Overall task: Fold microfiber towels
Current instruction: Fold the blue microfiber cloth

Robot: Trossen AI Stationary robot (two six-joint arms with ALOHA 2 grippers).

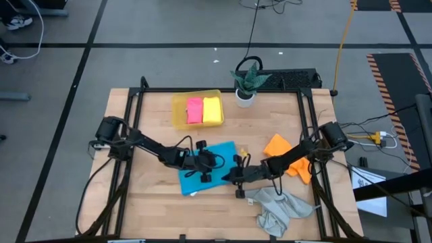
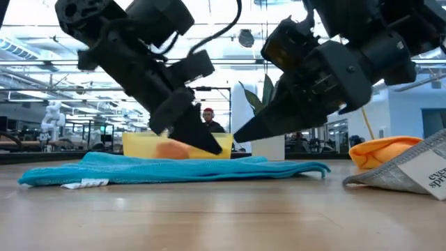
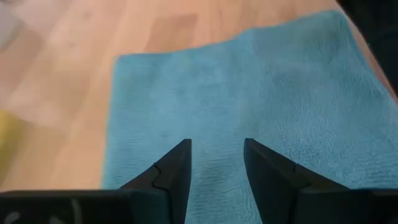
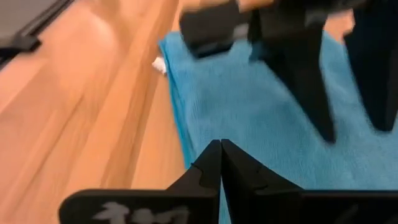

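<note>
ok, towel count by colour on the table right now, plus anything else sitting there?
Blue towel: 1, flat, under both grippers
Orange towel: 1
Grey towel: 1, crumpled
Pink towel: 1, folded in the yellow tray
Yellow towel: 1, folded in the tray
Yellow tray: 1
Potted plant: 1
Total: 7 (5 towels)

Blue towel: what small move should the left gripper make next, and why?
Probably lower and close on the blue towel. The left gripper is open with its fingers just above the cloth, gripping nothing. The right gripper is shut at the towel's edge.
</note>
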